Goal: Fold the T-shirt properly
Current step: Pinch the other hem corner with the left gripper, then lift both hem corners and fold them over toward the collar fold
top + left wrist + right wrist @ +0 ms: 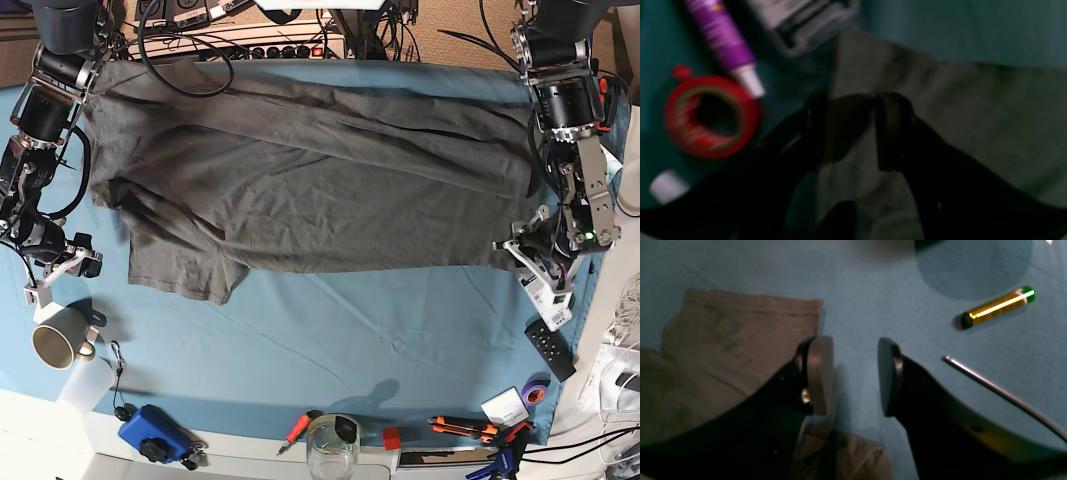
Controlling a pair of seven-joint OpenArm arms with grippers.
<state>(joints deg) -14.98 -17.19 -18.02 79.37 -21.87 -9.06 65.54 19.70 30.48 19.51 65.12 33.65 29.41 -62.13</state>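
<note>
The dark grey-brown T-shirt (300,180) lies spread across the far half of the light blue tablecloth (350,330), wrinkled, with one sleeve hanging toward the front left. My left gripper (525,255) is at the shirt's right edge. In the left wrist view its jaws (855,110) stand apart over a corner of the shirt (973,110), and the picture is blurred. My right gripper (65,268) hovers just left of the sleeve. In the right wrist view it (855,353) is open over bare cloth, with the sleeve (733,340) beside its left pad (820,373).
A red tape roll (711,115), a purple tube (723,36) and a grey device (800,20) lie by the left gripper. A battery (997,306) and a thin metal rod (1000,393) lie near the right gripper. A mug (55,345), a glass jar (333,445) and tools line the front edge.
</note>
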